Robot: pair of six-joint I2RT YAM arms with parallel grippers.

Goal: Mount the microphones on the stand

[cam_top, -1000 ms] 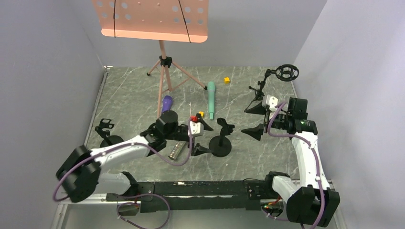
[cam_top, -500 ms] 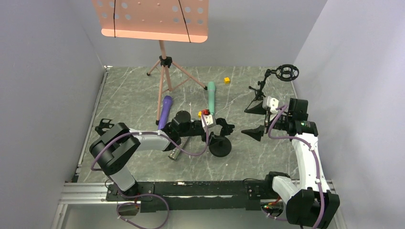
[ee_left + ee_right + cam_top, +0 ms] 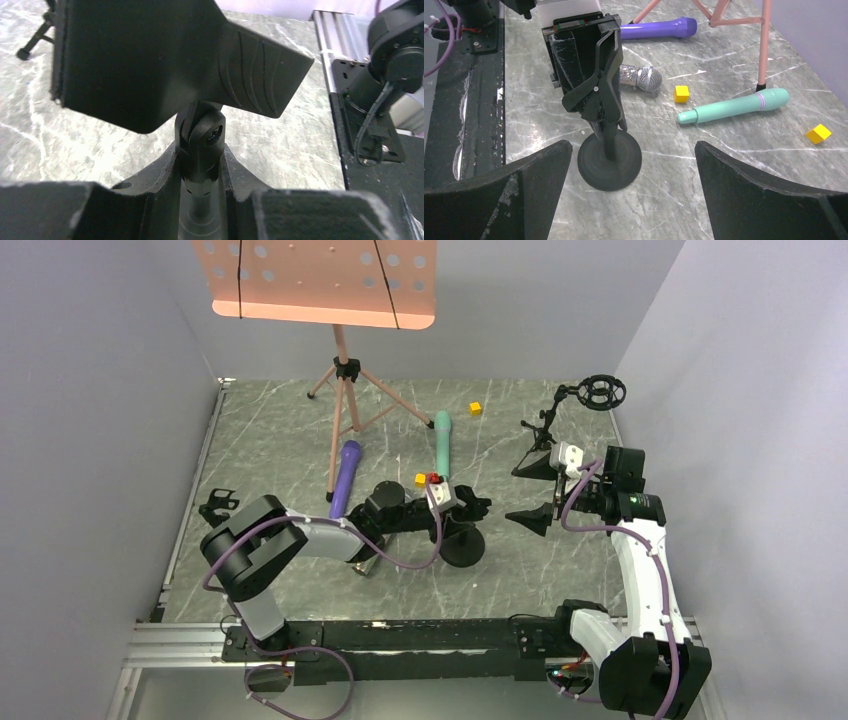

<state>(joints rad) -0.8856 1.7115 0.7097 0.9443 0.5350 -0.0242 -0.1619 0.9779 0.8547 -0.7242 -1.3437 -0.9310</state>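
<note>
The black stand (image 3: 462, 545) has a round base and a clip on top, and it stands mid-table. My left gripper (image 3: 455, 512) is shut on the stand's swivel neck (image 3: 200, 140), with a finger pressed against each side below the clip (image 3: 150, 65). The purple microphone (image 3: 346, 468) and the teal microphone (image 3: 441, 448) lie on the table behind it. The glittery microphone (image 3: 640, 77) lies beside the stand, partly under the left arm. My right gripper (image 3: 532, 492) hangs open to the right of the stand base (image 3: 609, 160), holding nothing.
A pink music stand (image 3: 340, 390) on a tripod rises at the back. Yellow cubes (image 3: 475, 408) (image 3: 421, 479) lie near the teal microphone. A second small black stand (image 3: 215, 508) sits at the left, and a shock-mount stand (image 3: 600, 392) at the back right.
My left arm has swung right to the stand and its jaws have narrowed from wide open onto the neck. The right arm has stayed still.
</note>
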